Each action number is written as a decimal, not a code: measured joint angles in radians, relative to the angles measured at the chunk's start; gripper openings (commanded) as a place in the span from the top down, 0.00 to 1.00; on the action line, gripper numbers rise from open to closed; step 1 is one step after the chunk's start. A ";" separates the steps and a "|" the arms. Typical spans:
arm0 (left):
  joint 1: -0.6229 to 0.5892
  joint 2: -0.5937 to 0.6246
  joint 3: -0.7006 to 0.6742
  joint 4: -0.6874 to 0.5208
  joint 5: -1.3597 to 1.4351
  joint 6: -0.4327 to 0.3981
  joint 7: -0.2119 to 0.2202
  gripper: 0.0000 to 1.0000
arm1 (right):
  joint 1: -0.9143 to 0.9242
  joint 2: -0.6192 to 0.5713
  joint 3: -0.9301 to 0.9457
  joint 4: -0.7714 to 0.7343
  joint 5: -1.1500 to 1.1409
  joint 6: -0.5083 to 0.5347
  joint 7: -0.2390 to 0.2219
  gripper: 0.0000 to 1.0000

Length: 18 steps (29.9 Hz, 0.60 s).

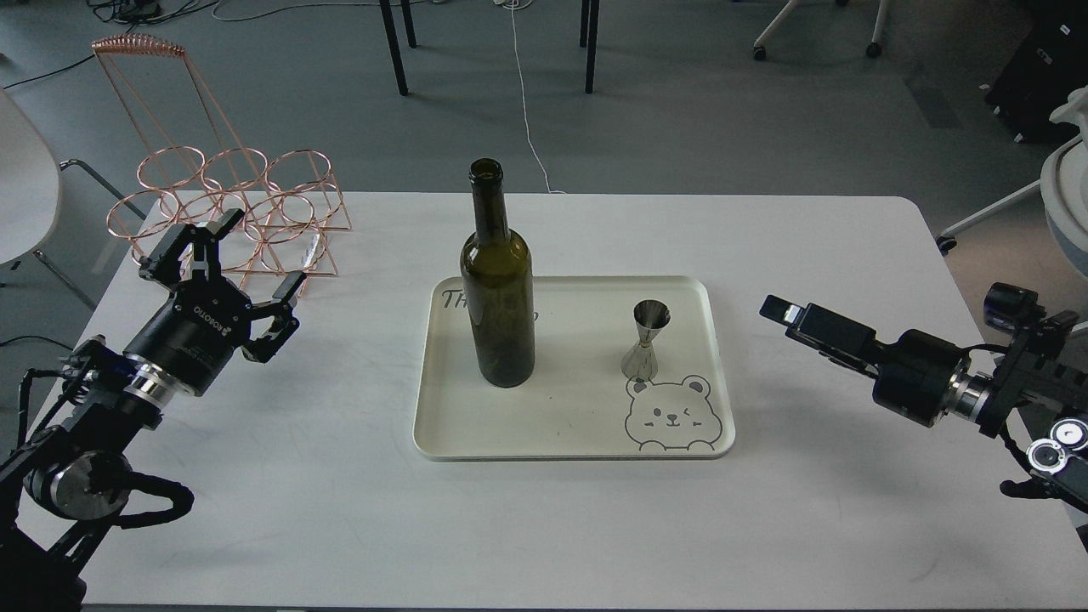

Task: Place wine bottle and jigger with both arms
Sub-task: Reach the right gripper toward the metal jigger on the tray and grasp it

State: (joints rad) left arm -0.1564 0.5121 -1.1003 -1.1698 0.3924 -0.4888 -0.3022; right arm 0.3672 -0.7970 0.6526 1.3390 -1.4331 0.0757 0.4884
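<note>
1. A white table (pixel 527 527) fills most of the head view, with grey floor beyond its far edge.
2. A cream tray (pixel 561 433) with rounded corners lies at the middle of the table. A cartoon bear (pixel 669 415) is drawn in its near right corner, and dark lettering shows at its far left corner, partly hidden.
3. The wine bottle (pixel 498 280), dark olive-green glass with a long narrow neck and an open mouth, stands upright on the left half of the tray.
4. The jigger (pixel 647 339), a small shiny steel hourglass cup, stands upright on the right half of the tray, just behind the bear drawing and well apart from the bottle.
5. A copper wire rack (pixel 229 204) made of rings sits at the far left corner of the table.
6. The left gripper (pixel 223 259) hangs over the table's left side, just in front of the rack, its black fingers spread wide and holding nothing.
7. The right gripper (pixel 778 309) reaches in over the table's right edge, pointing toward the tray and well short of it. It is seen dark and side-on, so I cannot tell whether its fingers are spread or pressed together.
</note>
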 measured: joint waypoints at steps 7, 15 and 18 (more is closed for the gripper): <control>0.001 0.005 0.001 -0.001 0.002 0.000 -0.006 0.02 | 0.010 0.152 -0.079 -0.140 -0.488 -0.408 0.001 0.01; 0.002 0.007 -0.006 -0.002 0.000 0.000 -0.006 0.02 | 0.074 0.377 -0.100 -0.353 -0.704 -0.520 0.000 0.01; 0.001 0.007 -0.012 -0.002 0.000 0.000 -0.006 0.02 | 0.125 0.438 -0.127 -0.426 -0.714 -0.530 0.000 0.02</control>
State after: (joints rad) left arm -0.1549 0.5186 -1.1123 -1.1714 0.3923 -0.4888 -0.3084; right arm 0.4921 -0.3587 0.5260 0.9126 -2.1475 -0.4544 0.4886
